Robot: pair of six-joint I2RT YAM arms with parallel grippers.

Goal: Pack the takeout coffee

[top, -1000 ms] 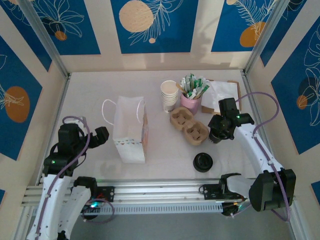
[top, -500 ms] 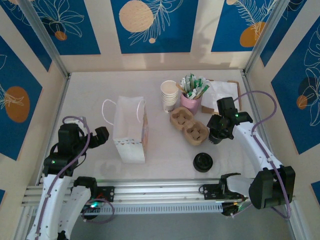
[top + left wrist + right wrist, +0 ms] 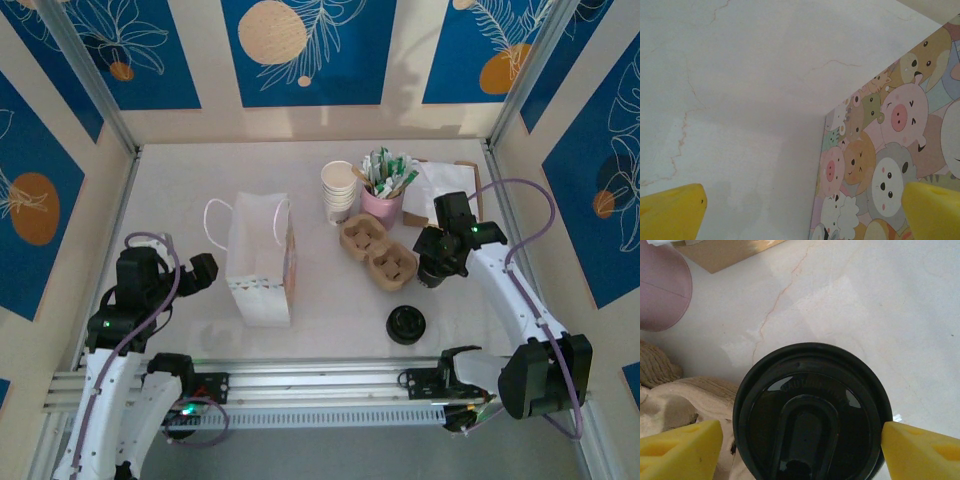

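A takeout coffee cup with a black lid [image 3: 810,415] stands on the table against the right side of the brown pulp cup carrier [image 3: 378,250]. My right gripper [image 3: 435,268] is directly above it. Its yellow fingertips [image 3: 680,450] sit on either side of the lid, and the left one is a little clear of the rim, so the jaws are open. The white paper bag [image 3: 262,258] stands left of centre, with cartoon animals on its side [image 3: 890,150]. My left gripper [image 3: 200,270] is wide open beside the bag, with nothing between its fingers.
A stack of paper cups [image 3: 338,190] and a pink cup of sachets [image 3: 383,195] stand behind the carrier. Napkins on brown card [image 3: 445,190] lie at the back right. A loose black lid [image 3: 406,324] lies near the front rail.
The right gripper's jaws have widened slightly around the coffee lid and the arm has shifted a little. The left arm has not moved.
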